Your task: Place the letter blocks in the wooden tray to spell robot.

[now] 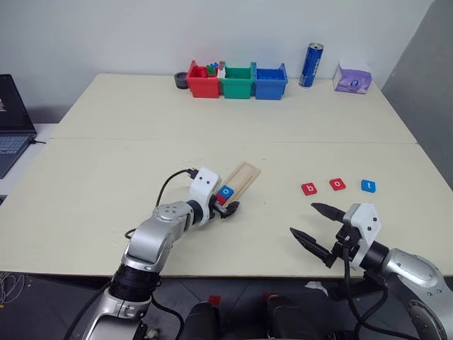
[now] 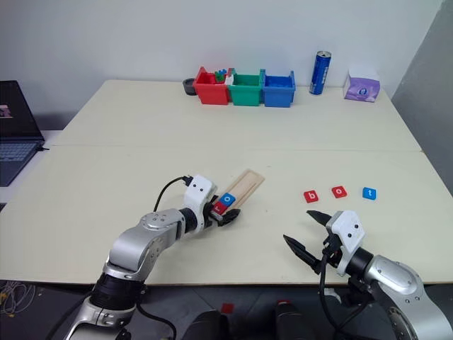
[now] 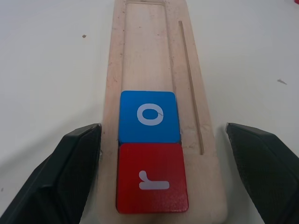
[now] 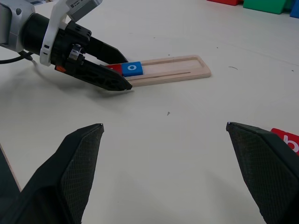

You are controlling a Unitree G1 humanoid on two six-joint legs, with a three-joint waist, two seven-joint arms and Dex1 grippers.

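The wooden tray (image 1: 243,177) lies slanted on the table's middle. In its near end sit a red "r" block (image 3: 152,184) and, touching it, a blue "o" block (image 3: 148,115). My left gripper (image 1: 226,202) is open, its fingers (image 3: 74,158) standing on either side of that tray end and gripping nothing. To the right, three loose letter blocks lie in a row on the table: a red "b" (image 1: 308,189), a red "o" (image 1: 337,185) and a blue "t" (image 1: 368,186). My right gripper (image 1: 303,218) hangs open and empty in front of them, near the table's front edge.
Red (image 1: 202,82), green (image 1: 237,83) and blue (image 1: 270,81) plastic bins stand in a row at the table's far edge. Right of them are a blue can (image 1: 311,65) and a purple tissue pack (image 1: 352,78). A laptop (image 1: 10,120) sits at far left.
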